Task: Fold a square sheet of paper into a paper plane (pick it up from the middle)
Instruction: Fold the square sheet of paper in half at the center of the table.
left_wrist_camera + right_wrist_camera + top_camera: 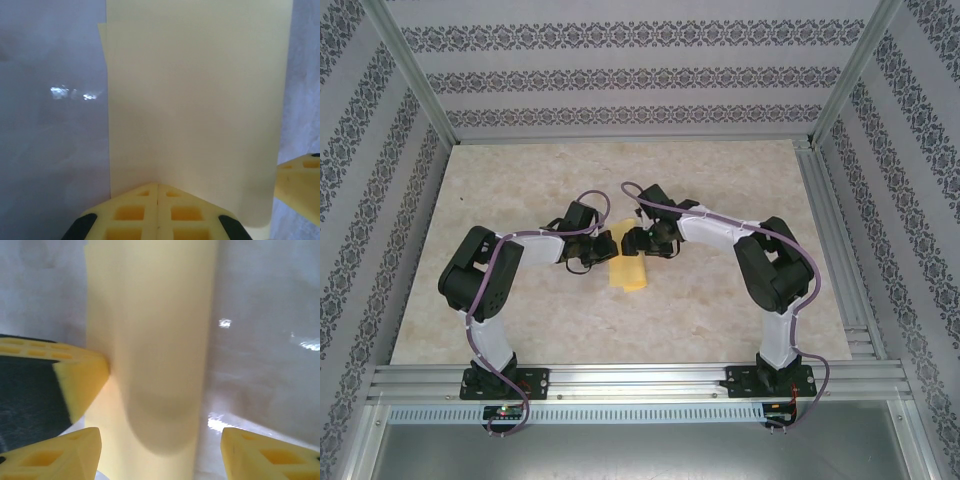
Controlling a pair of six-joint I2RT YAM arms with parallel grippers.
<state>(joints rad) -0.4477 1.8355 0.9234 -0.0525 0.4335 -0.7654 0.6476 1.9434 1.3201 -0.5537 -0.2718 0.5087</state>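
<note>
The tabletop [520, 310] carries the job, pale and marbled, inside patterned walls. The left arm [485, 285] and right arm [775, 270] both reach inward from their bases, so their wrists meet near the middle. That is where the paper [195, 100] lies, a little nearer the arms than the wrists.

The paper is a folded yellow oblong, narrower than a square. In the left wrist view a second layer shows as a thin strip along its left edge, so it is at least doubled. It lies on the tabletop, though the right wrist view shows a soft rounded bulge near its close end. The fold there looks not yet pressed sharp. It is no dart yet, so I judge the task to be in its early folds.

The left claw [157, 189] is fully closed, its two yellow fingers meeting in a seam with no gap. Its tips sit on the face of the paper, which runs on beneath them. That reads as pressing down to pin the sheet, not a pinch.

The right claw [161, 437] stands wide, one finger on each side of the paper, with nothing in its grasp. It hangs over the bulged end, close beside the left claw's tip. It is probably placed there so one claw anchors the sheet while the other works the crease.
</note>
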